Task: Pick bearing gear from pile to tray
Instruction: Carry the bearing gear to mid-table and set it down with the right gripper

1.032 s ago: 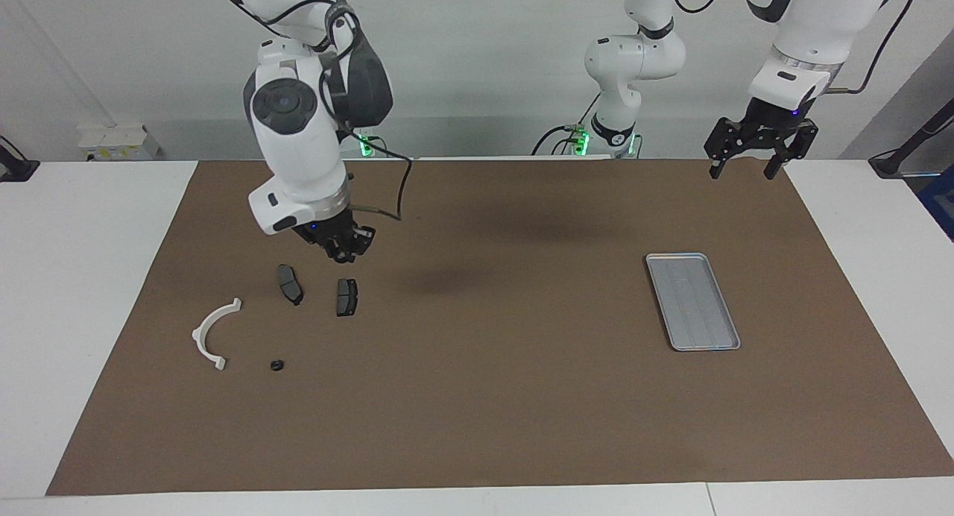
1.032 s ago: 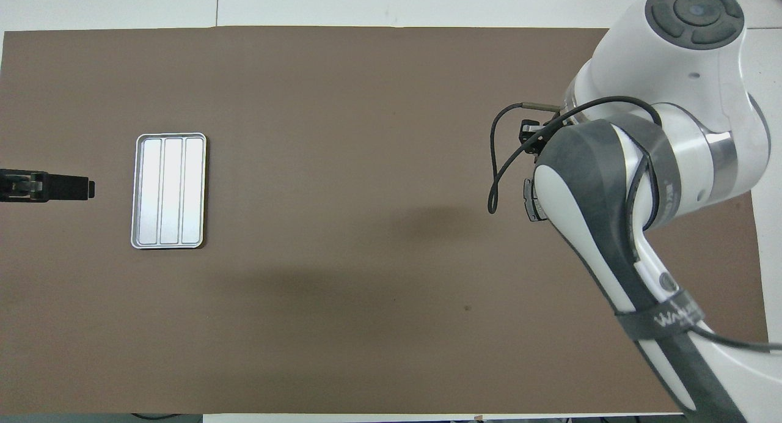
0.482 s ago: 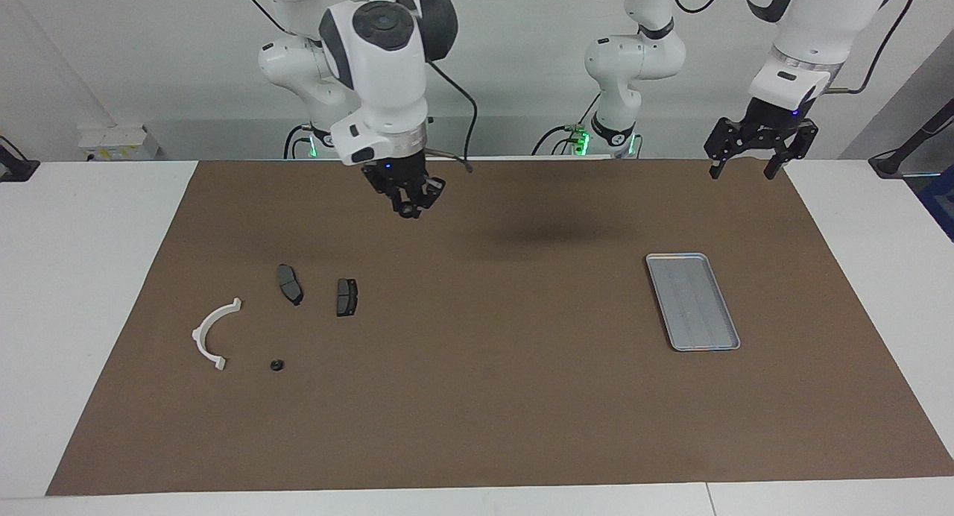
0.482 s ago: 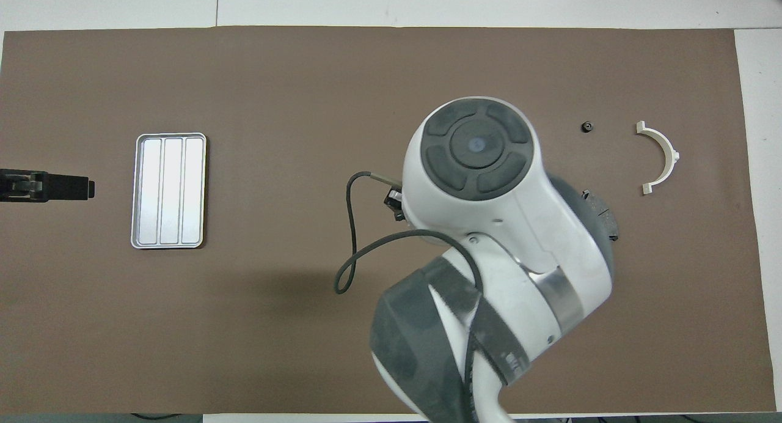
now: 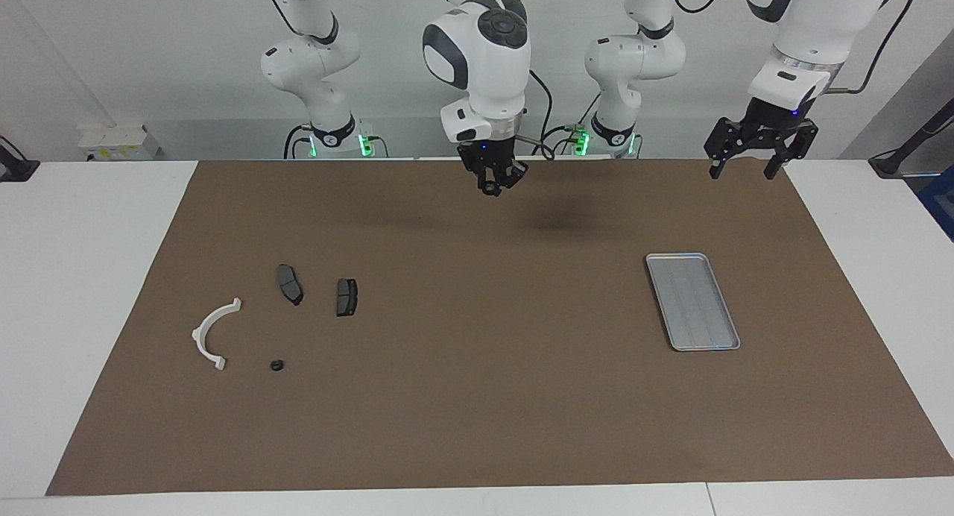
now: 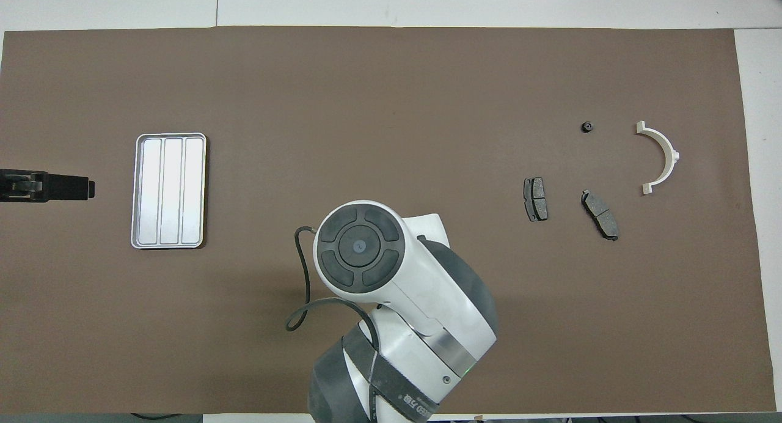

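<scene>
Since a second before, your right gripper (image 5: 493, 187) had swung away from the brake pads, ending over the mat's middle near the robots' edge. From the facing camera, its fingers stood drawn nearly together, and you could just make out something small and dark at their tips; whether that was a bearing gear I could not tell. Your left gripper (image 5: 751, 160) waited with fingers spread wide over the mat's edge at the left arm's end, holding nothing. One small black round piece (image 5: 276, 365) lay on the mat beside the white arc bracket (image 5: 212, 337), farther from the robots than the two brake pads (image 5: 289, 283), and well apart from the right gripper. That silver tray (image 5: 693, 301) sat toward the left arm's end, with nothing visibly in it. From overhead, the right arm's body hid its own gripper, so you had no check on the grip there; the left gripper (image 6: 73, 187) showed only as a dark tip beside the tray (image 6: 169, 191). Both brake pads (image 6: 536, 198), the bracket (image 6: 661, 156) and the black piece (image 6: 586, 127) lay clear at the right arm's end. If you were carrying a part that small, a pinch at the fingertips could let it slip during a fast swing, and it might bounce off the ribbed tray if released from high up.
</scene>
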Robot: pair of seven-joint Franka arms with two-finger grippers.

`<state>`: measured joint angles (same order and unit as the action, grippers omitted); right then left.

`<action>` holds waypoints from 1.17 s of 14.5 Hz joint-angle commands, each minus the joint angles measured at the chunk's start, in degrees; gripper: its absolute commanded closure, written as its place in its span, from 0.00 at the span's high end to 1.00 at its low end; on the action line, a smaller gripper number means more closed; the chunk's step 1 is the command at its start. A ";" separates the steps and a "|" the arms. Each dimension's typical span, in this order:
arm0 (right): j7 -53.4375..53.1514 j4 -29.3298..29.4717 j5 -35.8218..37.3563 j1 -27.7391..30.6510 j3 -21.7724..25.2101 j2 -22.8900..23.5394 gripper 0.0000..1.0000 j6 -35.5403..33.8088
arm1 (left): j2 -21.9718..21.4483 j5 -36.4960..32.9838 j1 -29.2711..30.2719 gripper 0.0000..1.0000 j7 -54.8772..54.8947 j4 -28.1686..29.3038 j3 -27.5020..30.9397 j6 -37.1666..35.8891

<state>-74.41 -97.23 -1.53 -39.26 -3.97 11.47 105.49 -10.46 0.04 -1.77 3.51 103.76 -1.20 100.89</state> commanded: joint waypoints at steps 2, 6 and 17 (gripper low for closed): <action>-1.35 -5.50 -1.28 -0.55 0.28 0.66 0.00 6.99 | -0.87 0.23 0.10 1.00 0.71 1.00 -0.03 -0.08; -1.44 -11.40 -1.20 -0.73 0.28 1.36 0.00 15.18 | -0.87 0.23 0.10 1.00 0.71 1.00 -0.03 -0.08; -3.02 -10.70 0.82 -3.01 0.37 10.94 0.00 24.93 | -0.87 0.23 0.10 1.00 0.71 1.00 -0.03 -0.08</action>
<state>-75.61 -108.27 -1.42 -42.11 -3.85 22.47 129.26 -10.46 0.04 -1.77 3.51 103.76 -1.20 100.89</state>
